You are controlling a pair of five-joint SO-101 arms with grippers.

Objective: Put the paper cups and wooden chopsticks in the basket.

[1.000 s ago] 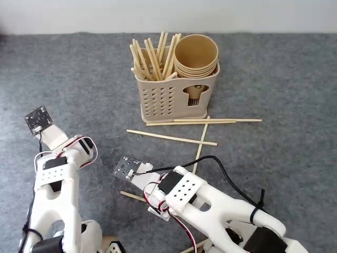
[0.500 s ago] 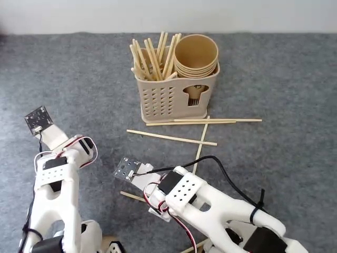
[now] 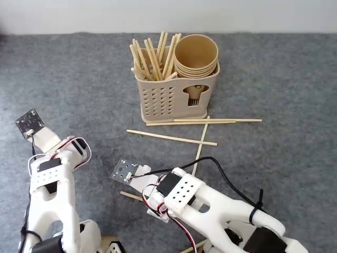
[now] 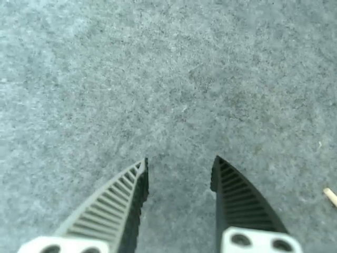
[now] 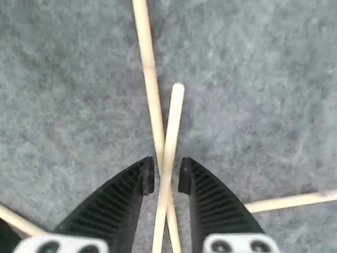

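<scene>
A beige basket (image 3: 168,100) stands at the back of the grey carpet. It holds a stack of paper cups (image 3: 196,55) and several wooden chopsticks (image 3: 150,55). More chopsticks (image 3: 171,137) lie loose on the carpet in front of it. Low over the carpet, my right gripper (image 5: 166,171) is part open around a chopstick (image 5: 172,121), which crosses a second stick (image 5: 146,58) lying under it. In the high view the right arm (image 3: 181,195) covers this spot. My left gripper (image 4: 179,166) stands open above bare carpet, nothing between its fingers.
The left arm (image 3: 50,174) stands at the near left. A chopstick end (image 3: 130,196) sticks out from under the right arm. Another stick's tip (image 4: 330,196) shows off to one side of the left gripper. A pale wall borders the carpet at the back.
The left arm has swung a little to the left. The right arm has shifted slightly toward the near left. The basket and the loose chopsticks lie as before.
</scene>
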